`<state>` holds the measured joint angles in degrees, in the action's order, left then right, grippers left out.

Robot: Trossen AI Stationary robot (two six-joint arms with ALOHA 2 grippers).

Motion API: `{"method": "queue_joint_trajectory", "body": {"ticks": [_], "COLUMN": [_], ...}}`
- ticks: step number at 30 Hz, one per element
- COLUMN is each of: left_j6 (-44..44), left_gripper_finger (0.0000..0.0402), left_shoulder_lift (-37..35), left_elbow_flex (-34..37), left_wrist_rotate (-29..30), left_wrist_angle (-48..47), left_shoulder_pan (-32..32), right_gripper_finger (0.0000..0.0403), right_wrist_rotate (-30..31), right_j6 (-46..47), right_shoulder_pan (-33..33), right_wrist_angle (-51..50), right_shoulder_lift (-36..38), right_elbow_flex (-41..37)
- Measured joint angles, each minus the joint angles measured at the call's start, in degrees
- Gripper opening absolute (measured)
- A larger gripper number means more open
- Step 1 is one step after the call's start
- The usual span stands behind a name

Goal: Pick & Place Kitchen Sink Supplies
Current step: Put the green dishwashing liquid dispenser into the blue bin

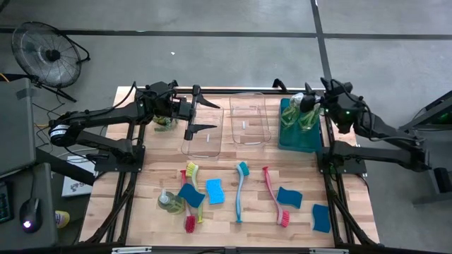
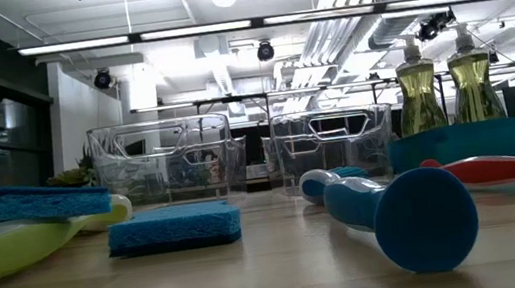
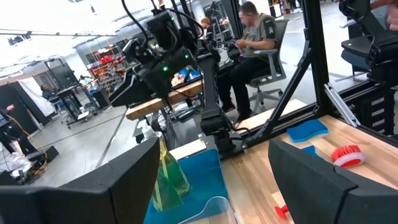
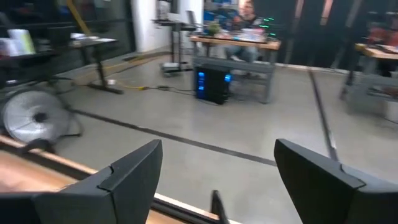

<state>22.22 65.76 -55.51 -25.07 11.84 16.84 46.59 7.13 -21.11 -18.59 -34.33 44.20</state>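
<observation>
Both end effectors, left (image 1: pixel 203 113) and right (image 1: pixel 305 99), wide open, empty, upper frame; next pick: a sponge (image 1: pixel 215 190).

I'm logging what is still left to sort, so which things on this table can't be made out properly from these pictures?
- Plant, high view: mostly hidden under the left pincer.
- Bottles in the teal bin: partly covered by the right pincer.
</observation>
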Motion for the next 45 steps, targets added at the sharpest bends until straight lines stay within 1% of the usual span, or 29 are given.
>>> {"method": "queue_joint_trajectory", "body": {"ticks": [3, 9, 12, 14, 20, 24, 27, 30, 35, 38, 41, 45], "left_j6": [0.0, 0.0, 0.8, 1.4, 2.0, 2.0, 3.2, 3.5, 3.5, 1.9, -1.9, -9.3], "left_gripper_finger": [0.0294, 0.0294, 0.0294, 0.0294, 0.0294, 0.0294, 0.0294, 0.0294, 0.0294, 0.0294, 0.0294, 0.0294], "left_shoulder_lift": [0.0, -0.2, -1.8, -3.3, -8.6, -11.2, -13.0, -14.7, -17.5, -19.4, -21.5, -23.4], "left_elbow_flex": [0.0, 0.0, 0.0, 0.0, 0.0, 0.0, 0.0, 0.0, 0.0, 0.0, 0.0, 0.0], "left_wrist_rotate": [0.0, -0.9, -0.5, 0.0, 2.4, 2.2, 1.6, 2.4, 9.5, 16.0, 21.4, 27.7], "left_wrist_angle": [0.0, -0.2, -2.1, -5.1, -14.7, -21.4, -26.0, -30.4, -36.5, -40.3, -45.0, -52.5], "left_shoulder_pan": [0.0, 0.0, 0.0, 0.0, 0.0, -0.3, -2.4, -5.8, -14.1, -19.2, -24.1, -31.0], "right_gripper_finger": [0.0304, 0.0304, 0.0304, 0.0304, 0.0304, 0.0304, 0.0304, 0.0304, 0.0304, 0.0304, 0.0304, 0.0304], "right_wrist_rotate": [-2.8, -8.1, -10.3, -11.0, -9.7, -8.0, -7.6, -8.0, -8.0, -8.0, -8.0, -8.0], "right_j6": [-1.7, -3.7, -3.8, -3.8, -4.2, -4.2, -3.7, -3.7, -3.7, -3.6, -3.6, -3.3], "right_shoulder_pan": [1.4, 6.1, 8.7, 10.5, 15.6, 17.9, 19.3, 20.7, 23.0, 24.4, 25.9, 27.7], "right_wrist_angle": [0.0, 0.2, 0.2, -0.1, -0.4, 0.0, 0.8, 2.3, 3.2, 3.2, 3.2, 3.2], "right_shoulder_lift": [0.0, 0.0, 0.0, 0.0, -0.1, -0.1, 0.0, -0.1, -0.1, -0.1, -0.1, -0.2], "right_elbow_flex": [1.3, 3.3, 3.3, 3.3, 3.1, 1.3, -0.4, -1.6, -1.7, -1.7, -1.7, -1.8]}}
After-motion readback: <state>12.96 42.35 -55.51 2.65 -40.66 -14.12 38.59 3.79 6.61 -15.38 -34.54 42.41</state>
